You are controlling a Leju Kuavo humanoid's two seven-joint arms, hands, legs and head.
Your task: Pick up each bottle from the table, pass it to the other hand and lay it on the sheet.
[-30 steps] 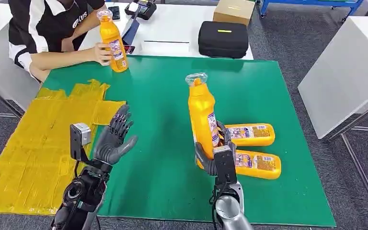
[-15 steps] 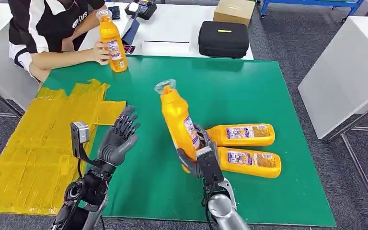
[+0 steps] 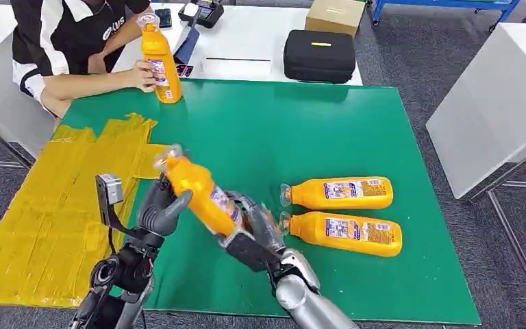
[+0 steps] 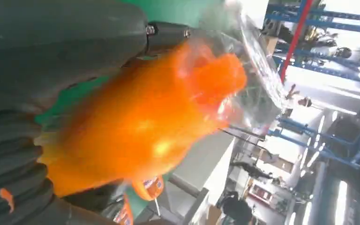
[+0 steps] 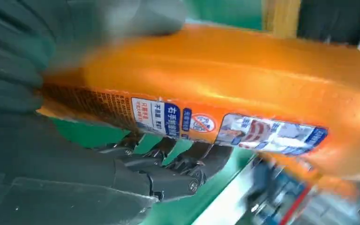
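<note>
My right hand grips an orange bottle by its lower body and tilts it steeply left, cap toward my left hand. The bottle's neck lies against the left palm, under the thumb. That hand's fingers look apart, not closed round the bottle. The right wrist view shows the labelled bottle held across the dark fingers. Two more orange bottles lie side by side on the green mat, right of my hands. The yellow sheet covers the mat's left part.
A person sits at the far left corner, one hand on an upright orange bottle at the mat's back edge. Behind the mat, a black case and a cardboard box stand on a white table. Another white table stands at the right.
My right hand has carried the bottle left and tipped it from upright to steeply slanted, bringing its neck into my left palm. The left hand has barely moved.
</note>
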